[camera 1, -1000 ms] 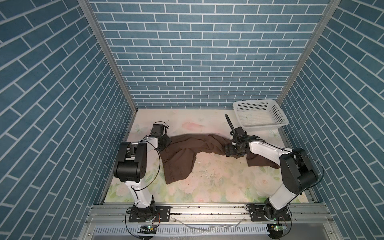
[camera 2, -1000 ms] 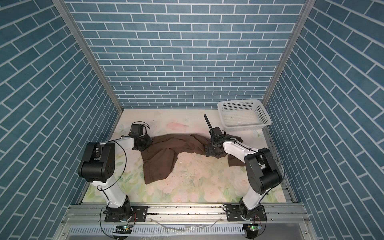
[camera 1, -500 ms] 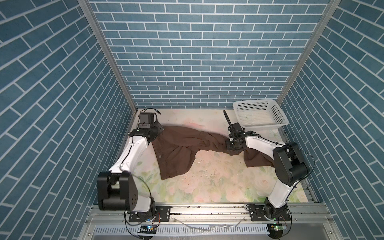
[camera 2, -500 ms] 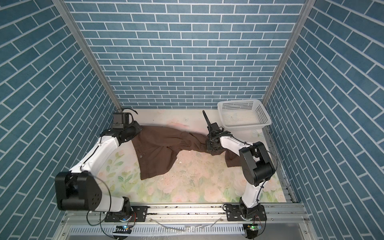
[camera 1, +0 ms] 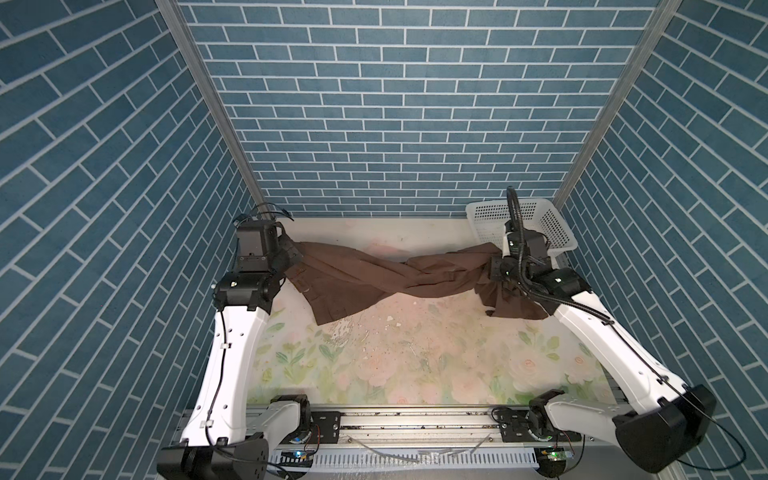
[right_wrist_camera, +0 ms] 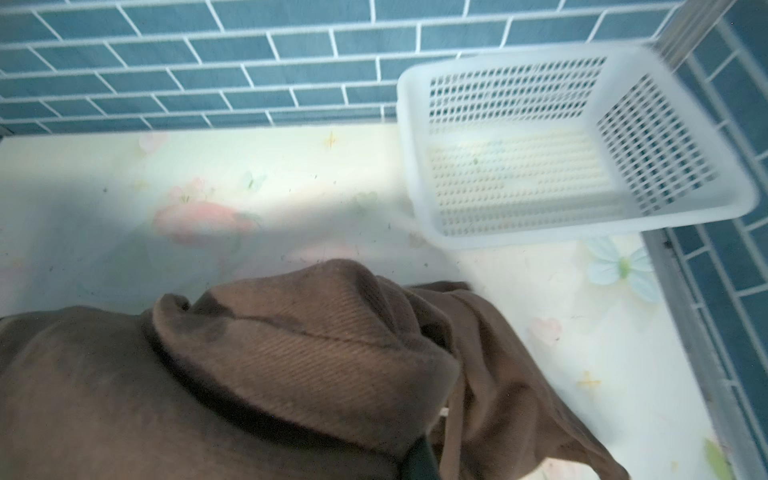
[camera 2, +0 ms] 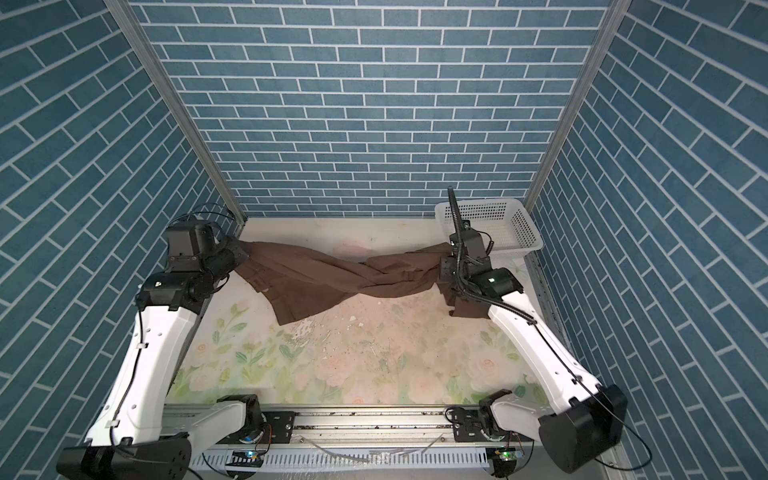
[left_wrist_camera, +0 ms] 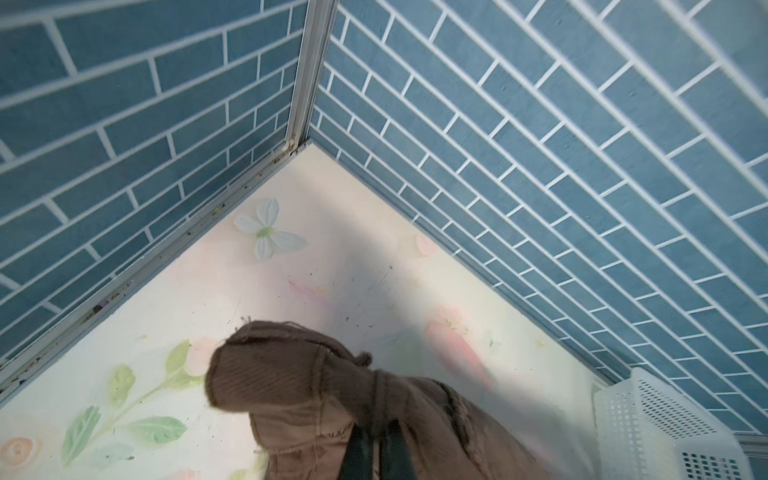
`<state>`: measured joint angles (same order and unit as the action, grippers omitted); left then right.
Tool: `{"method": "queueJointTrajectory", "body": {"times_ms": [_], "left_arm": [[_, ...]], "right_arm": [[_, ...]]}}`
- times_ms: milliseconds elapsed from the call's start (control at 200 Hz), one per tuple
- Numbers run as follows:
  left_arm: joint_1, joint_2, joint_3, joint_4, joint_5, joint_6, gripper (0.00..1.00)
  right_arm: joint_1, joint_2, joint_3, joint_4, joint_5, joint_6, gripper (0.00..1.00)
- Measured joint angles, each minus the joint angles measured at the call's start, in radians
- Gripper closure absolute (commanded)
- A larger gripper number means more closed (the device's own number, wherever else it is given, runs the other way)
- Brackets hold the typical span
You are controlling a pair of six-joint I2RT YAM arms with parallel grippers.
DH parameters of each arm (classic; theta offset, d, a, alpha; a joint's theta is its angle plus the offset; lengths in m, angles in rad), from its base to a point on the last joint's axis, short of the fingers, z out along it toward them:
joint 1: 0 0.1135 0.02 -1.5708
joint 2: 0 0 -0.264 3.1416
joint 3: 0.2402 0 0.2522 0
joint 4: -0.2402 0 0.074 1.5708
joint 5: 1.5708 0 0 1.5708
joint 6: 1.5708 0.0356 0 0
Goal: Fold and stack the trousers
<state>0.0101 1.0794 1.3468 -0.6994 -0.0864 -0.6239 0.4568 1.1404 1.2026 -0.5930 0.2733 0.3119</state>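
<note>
The dark brown trousers [camera 1: 374, 278] [camera 2: 316, 274] hang stretched across the back of the table, twisted in the middle, with a wide flap drooping on the left and a leg end drooping on the right. My left gripper [camera 1: 291, 253] [camera 2: 241, 254] is shut on the left end, near the back left corner. My right gripper [camera 1: 494, 270] [camera 2: 444, 270] is shut on the right end, just in front of the basket. In the left wrist view both dark fingers [left_wrist_camera: 365, 453] pinch a bunched fold of the trousers [left_wrist_camera: 291, 382]. In the right wrist view the trousers [right_wrist_camera: 311, 340] cover all but one fingertip [right_wrist_camera: 419, 461].
A white perforated basket [camera 1: 552, 220] [camera 2: 521, 224] [right_wrist_camera: 409, 158] [left_wrist_camera: 623, 415] stands empty in the back right corner. Blue brick walls close in three sides. The floral table top [camera 1: 415, 353] is speckled with crumbs under the cloth.
The right gripper has closed on the cloth. Both arms rose and moved apart towards the back corners, lifting the trousers off the table and pulling them taut.
</note>
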Motion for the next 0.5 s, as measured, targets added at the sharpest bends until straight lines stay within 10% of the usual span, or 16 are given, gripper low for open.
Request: {"method": "queueJointTrajectory", "body": {"times_ms": [335,500], "left_arm": [[0.000,-0.111,0.227,-0.108,-0.048,0.005,1.00],[0.000,-0.111,0.314,-0.138,-0.053,0.012,1.00]], "right_arm": [[-0.001,0.020,0.052,-0.049,-0.033,-0.014,0.85],[-0.002,0.284,0.068,0.003,-0.057,-0.059,1.00]]}}
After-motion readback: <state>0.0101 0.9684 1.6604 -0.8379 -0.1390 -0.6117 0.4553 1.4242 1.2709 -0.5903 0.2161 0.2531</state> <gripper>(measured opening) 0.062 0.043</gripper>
